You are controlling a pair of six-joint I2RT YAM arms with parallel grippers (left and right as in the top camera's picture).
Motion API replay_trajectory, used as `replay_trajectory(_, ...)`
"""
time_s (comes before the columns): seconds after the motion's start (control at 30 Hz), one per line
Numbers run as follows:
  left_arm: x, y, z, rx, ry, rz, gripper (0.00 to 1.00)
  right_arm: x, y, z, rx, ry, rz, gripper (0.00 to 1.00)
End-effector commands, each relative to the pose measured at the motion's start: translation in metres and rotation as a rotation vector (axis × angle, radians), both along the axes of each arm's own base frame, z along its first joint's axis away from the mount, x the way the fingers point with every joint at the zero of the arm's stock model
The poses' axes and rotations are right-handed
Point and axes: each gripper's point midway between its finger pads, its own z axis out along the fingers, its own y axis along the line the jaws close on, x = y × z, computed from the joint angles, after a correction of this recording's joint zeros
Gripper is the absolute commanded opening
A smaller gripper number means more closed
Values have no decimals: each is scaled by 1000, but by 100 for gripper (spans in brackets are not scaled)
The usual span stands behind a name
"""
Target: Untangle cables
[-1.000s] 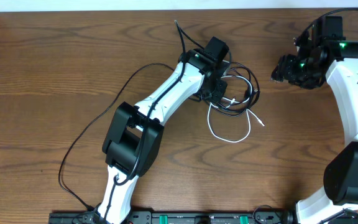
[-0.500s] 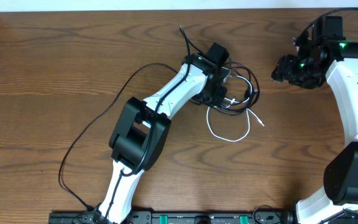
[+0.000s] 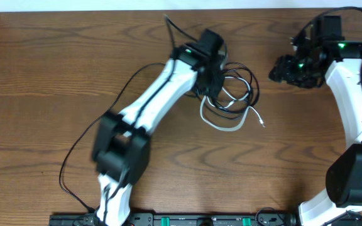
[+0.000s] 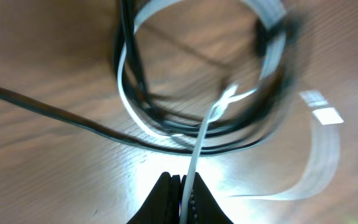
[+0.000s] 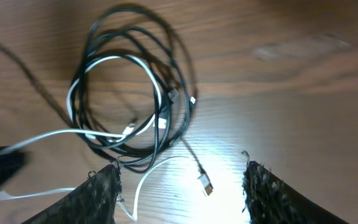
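Note:
The white cable (image 3: 222, 124) and the longer black cable (image 3: 241, 76) lie tangled in loops at the table's middle back. My left gripper (image 3: 210, 88) is shut on the white cable (image 4: 199, 142), which runs up from between its fingertips (image 4: 182, 186) into the black coil (image 4: 166, 127). My right gripper (image 3: 281, 70) hovers open and empty to the right of the tangle. In the right wrist view its fingers (image 5: 182, 186) stand wide apart, with the black coil (image 5: 173, 68), the white cable (image 5: 114, 62) and a plug end (image 5: 205, 185) ahead of them.
The black cable's tail (image 3: 87, 141) curves across the table's left half to the front edge. The white wall edge (image 3: 105, 5) runs along the back. A white plug end (image 3: 260, 121) lies right of the tangle.
My left arm has lifted, dragging the white cable's loop leftward with it. The tangle has shifted slightly left. The right arm has barely moved.

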Motion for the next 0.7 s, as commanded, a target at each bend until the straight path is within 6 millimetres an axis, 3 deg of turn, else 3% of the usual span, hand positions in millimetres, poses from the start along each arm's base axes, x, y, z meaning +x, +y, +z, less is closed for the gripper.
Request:
replay_trajectory(0.0, -2, 8, 79, -90, -144, 32, 7, -2, 27, 14, 43, -48, 98, 62)
replay_trajectory(0.1, -12, 13, 129, -155, -238, 38, 7, 0, 38, 15, 44, -66, 124, 63)
replay_trajectory(0.33, -31, 26, 208, -277, -402, 60, 7, 3, 61, 22, 97, -102, 177, 63)
replay_trajectory(0.53, -36, 30, 236, -332, -465, 76, 7, 2, 93, 32, 190, -137, 254, 63)
replay_trajectory(0.67, -27, 37, 247, -364, -487, 126, 7, -5, 112, 35, 231, -131, 302, 63)
